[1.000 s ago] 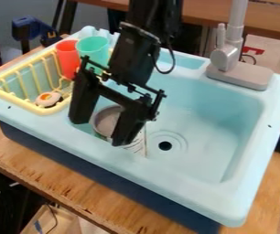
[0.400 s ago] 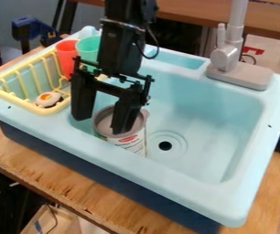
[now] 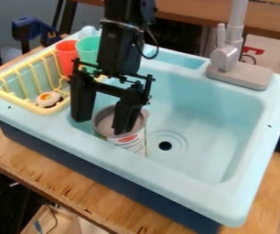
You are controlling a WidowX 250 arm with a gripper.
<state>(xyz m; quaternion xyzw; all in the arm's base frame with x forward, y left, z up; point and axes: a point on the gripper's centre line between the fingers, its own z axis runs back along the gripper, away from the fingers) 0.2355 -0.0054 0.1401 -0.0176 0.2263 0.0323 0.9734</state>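
Camera view: a wooden surface [image 3: 51, 176] lies nearest, carrying a pale blue toy sink [image 3: 167, 185]; inside its basin, toward the near left, stands an open can [image 3: 132, 144] with a printed label, left of the round drain [image 3: 165, 146]; over the can hangs the black pincer [image 3: 101, 126], released, one finger at the can's mouth and the other to its left, though contact is unclear; left is a yellow rack [image 3: 14, 102]; farther back stand red [image 3: 67, 57] and green [image 3: 88, 49] cups, and a grey faucet [image 3: 225, 55] at right.
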